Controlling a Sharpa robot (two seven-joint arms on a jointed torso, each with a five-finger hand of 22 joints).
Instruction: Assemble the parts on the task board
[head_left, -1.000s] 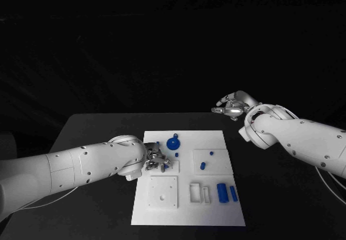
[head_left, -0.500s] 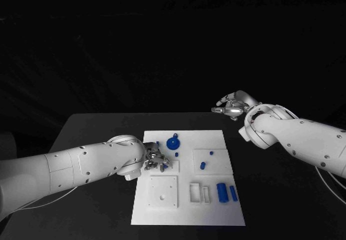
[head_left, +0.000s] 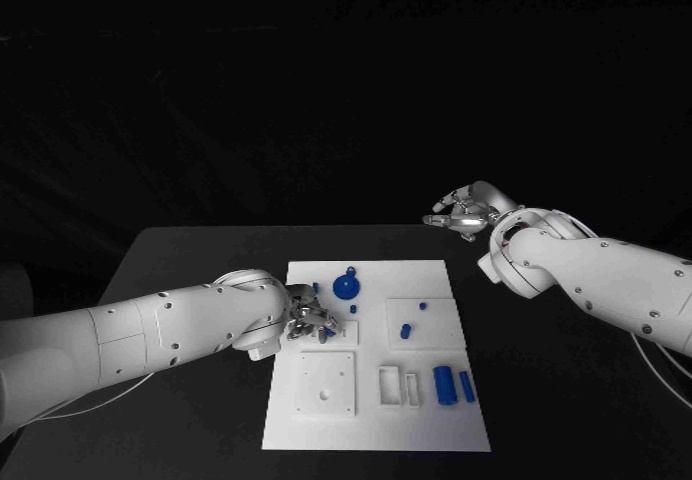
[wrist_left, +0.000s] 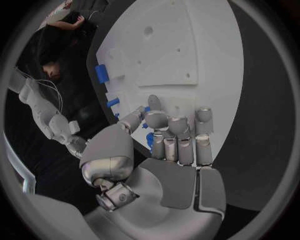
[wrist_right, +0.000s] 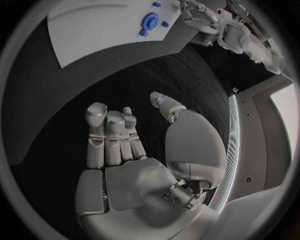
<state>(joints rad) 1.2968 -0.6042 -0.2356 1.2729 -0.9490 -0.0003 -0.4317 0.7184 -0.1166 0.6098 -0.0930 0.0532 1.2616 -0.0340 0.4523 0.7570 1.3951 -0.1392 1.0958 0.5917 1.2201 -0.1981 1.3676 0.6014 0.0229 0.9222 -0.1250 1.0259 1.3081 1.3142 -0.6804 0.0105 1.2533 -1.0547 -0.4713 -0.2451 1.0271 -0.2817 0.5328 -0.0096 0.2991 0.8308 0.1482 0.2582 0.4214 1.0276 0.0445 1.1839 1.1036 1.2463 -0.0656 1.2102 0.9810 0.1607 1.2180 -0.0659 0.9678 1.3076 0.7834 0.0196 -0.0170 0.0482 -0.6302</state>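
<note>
1. Two hands share the scene, and the left hand (head_left: 312, 322) is the working one: its fingers are curled down over the board's left side and appear to pinch a small blue part (wrist_left: 150, 141) between thumb and fingertips, though the grip is partly hidden.
2. The right hand (head_left: 464, 214) hovers beyond the far right corner of the task board (head_left: 433, 420), well apart from it, fingers loosely curled and holding nothing.
3. On the board, a round blue disc (head_left: 346, 288) sits just beyond the left hand; two short pegs (head_left: 407, 330) stand in the right-hand plate, and two blue cylinders (head_left: 446, 385) lie nearer the robot, beside a slotted holder.
4. Judged step: seating the small part in the left-side block. The next move calls for lining it up over its hole and pressing straight down.
</note>
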